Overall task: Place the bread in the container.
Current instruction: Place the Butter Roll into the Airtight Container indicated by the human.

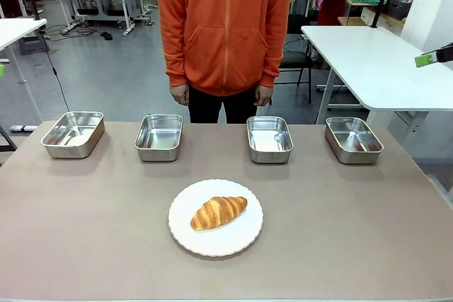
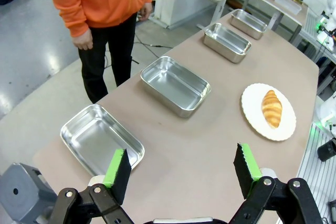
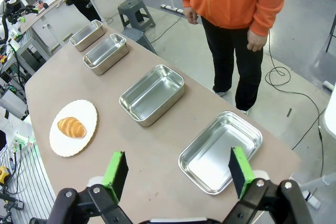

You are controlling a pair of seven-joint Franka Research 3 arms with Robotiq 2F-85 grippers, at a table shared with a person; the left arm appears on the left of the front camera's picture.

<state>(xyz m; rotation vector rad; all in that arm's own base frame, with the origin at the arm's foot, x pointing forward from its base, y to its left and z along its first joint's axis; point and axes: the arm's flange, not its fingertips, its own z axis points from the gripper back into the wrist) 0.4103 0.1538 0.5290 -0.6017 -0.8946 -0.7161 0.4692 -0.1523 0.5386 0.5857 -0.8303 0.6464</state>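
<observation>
So the croissant [image 1: 219, 212] sits on its white plate [image 1: 233, 240], well apart from the left gripper [image 2: 181, 169] and right gripper [image 3: 177, 169], both wide open, empty.

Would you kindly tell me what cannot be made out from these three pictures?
- Front view: the person is cut off below the shoulders by the top edge.
- All views: the bread's underside lies hidden against the plate.
- Left wrist view: a pad of the open left pincer covers the leftmost pan's corner.
- Right wrist view: a pad of the open right pincer covers the rightmost pan's rim.
</observation>
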